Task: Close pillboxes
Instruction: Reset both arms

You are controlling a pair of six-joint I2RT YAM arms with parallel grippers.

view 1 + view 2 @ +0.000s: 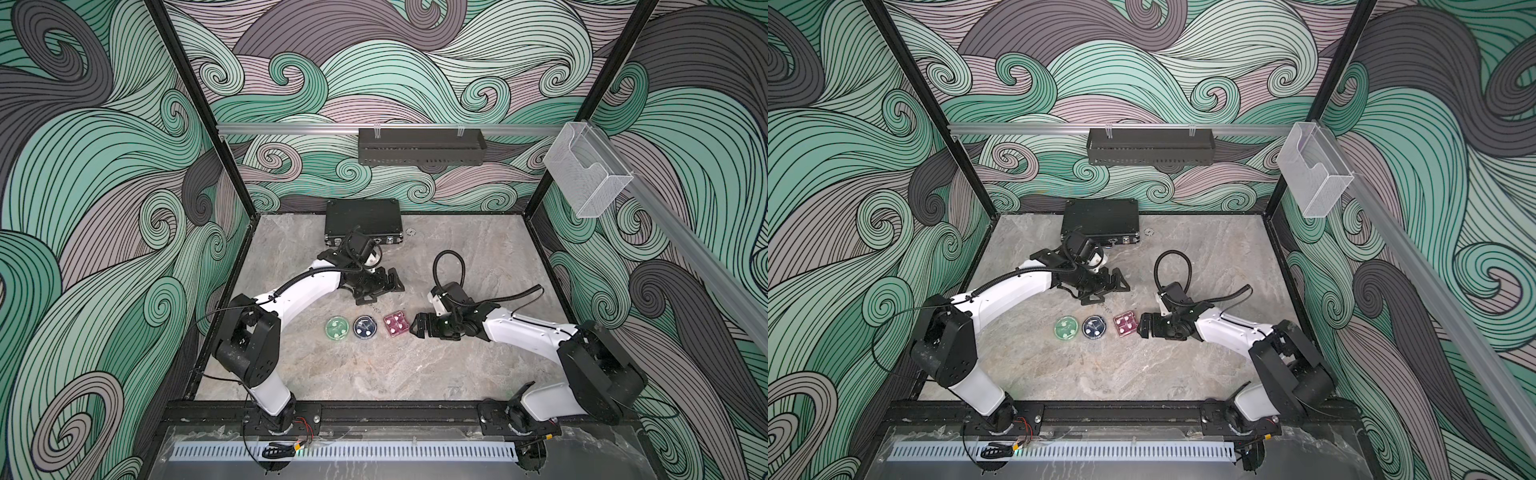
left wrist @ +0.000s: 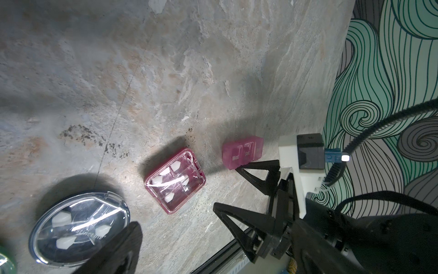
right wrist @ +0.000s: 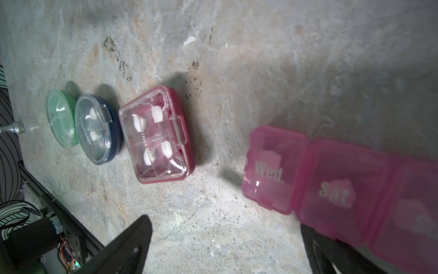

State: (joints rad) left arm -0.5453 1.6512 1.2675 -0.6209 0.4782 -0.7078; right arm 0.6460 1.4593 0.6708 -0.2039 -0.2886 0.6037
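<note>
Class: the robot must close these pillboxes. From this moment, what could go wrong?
The right gripper, jaws open, sits close to the light pink pillbox; a push might slide it instead of pressing its lids. The green pillbox and dark blue pillbox lie close together, so wide jaws may knock both.

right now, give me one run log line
left gripper open, empty | right gripper open by light pink pillbox | dark pink pillbox lid down

Pillboxes in a row — green [image 1: 337, 328], blue [image 1: 365, 327], dark-pink square [image 1: 396, 324], light-pink strip [image 3: 331, 185] — lids down.
</note>
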